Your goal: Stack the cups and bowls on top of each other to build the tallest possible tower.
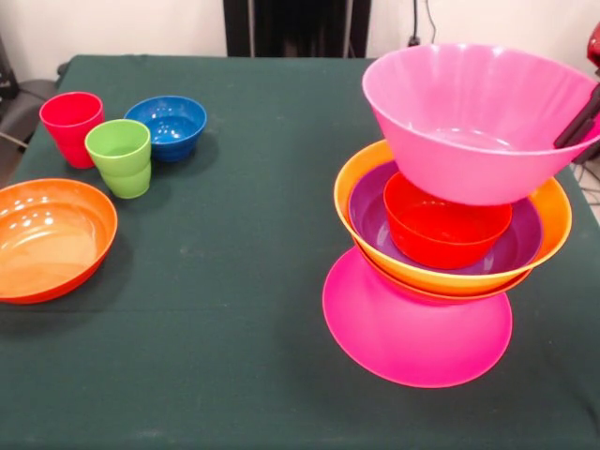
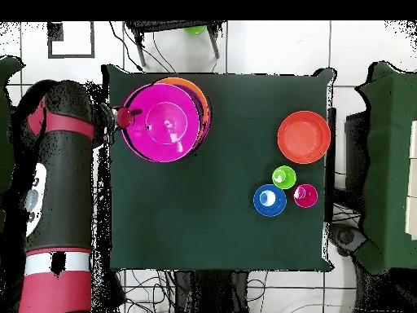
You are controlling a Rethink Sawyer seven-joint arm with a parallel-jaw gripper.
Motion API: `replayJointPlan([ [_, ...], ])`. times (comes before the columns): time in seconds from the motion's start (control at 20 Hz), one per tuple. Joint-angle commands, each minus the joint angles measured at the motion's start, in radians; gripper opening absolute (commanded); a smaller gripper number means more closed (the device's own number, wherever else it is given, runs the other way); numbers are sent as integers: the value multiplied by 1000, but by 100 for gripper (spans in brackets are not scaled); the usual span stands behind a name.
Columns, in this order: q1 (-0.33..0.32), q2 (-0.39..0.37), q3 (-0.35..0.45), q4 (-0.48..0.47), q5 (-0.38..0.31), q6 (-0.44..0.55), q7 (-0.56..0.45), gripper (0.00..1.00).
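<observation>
Above the tower (image 1: 450, 272), pink bowl (image 1: 478, 122) – rim pinched in the closed jaws, held tilted.

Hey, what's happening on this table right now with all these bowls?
The robot's gripper holds a large pink bowl by its rim, tilted above the tower. That tower is an upturned pink bowl with orange, purple and a small red-orange bowl nested on top. Off to the side, unstacked, are a red cup, a green cup, a small blue bowl and a shallow red-orange bowl.
</observation>
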Motion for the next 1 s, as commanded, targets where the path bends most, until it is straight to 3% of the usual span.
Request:
replayJointPlan([
  [0.05, -29, 17, 41, -23, 11, 27, 90, 0],
  [1.0, -31, 37, 37, -47, 14, 14, 106, 0],
])
